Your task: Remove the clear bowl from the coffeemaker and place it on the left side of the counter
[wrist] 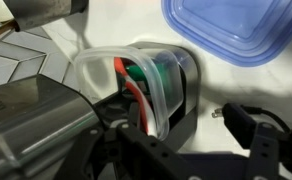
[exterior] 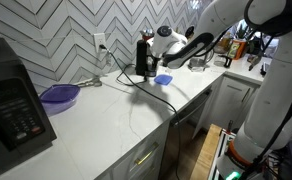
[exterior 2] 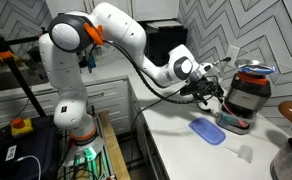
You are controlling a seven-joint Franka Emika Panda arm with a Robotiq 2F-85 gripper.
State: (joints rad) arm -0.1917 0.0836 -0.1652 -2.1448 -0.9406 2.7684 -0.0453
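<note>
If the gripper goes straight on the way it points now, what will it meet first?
Most likely the clear bowl sitting in the coffeemaker: in the wrist view its rim lies right ahead of the open gripper. Exact depth is unclear.

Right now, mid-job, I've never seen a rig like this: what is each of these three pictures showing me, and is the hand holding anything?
The white jointed machine is a robot arm with one two-fingered hand. Two pictures come from cameras standing in the room. The third comes from a camera on the wrist, looking past the hand. On the white counter are a small black coffeemaker, a blue lid, a purple bowl and a large black appliance with a keypad. The wrist view shows the clear bowl sitting at the coffeemaker, with the hand right at its wall. Its jaws look apart, so nothing seems held yet.
</note>
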